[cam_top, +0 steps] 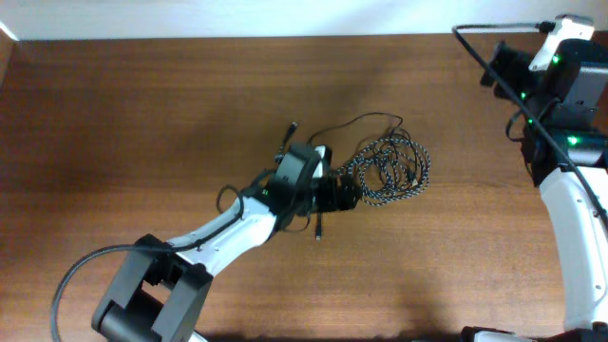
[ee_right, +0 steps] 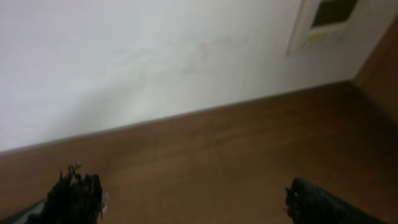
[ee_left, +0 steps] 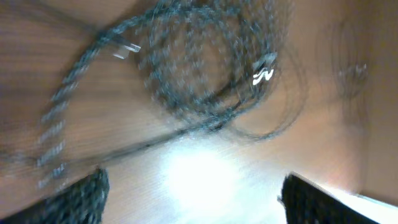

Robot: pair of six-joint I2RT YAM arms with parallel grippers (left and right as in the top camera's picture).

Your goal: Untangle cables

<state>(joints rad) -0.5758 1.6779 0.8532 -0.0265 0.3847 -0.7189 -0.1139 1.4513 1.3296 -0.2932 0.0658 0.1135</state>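
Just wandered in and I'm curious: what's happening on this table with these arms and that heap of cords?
Two robot arms are set to untangle cables. The left gripper is at the edge of a heap in the middle of the table, its fingers open and holding nothing. The heap is a speckled braided cable coiled on itself, with a thin black cable looping out of it. The right gripper, also open and empty, is off at the table's far right corner, away from the cables. The cords look tangled.

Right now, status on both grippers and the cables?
Left gripper open, empty, at the tangle's edge. Right gripper open, empty, far right. Speckled cable and thin black cable coiled together. No obstruction seen.
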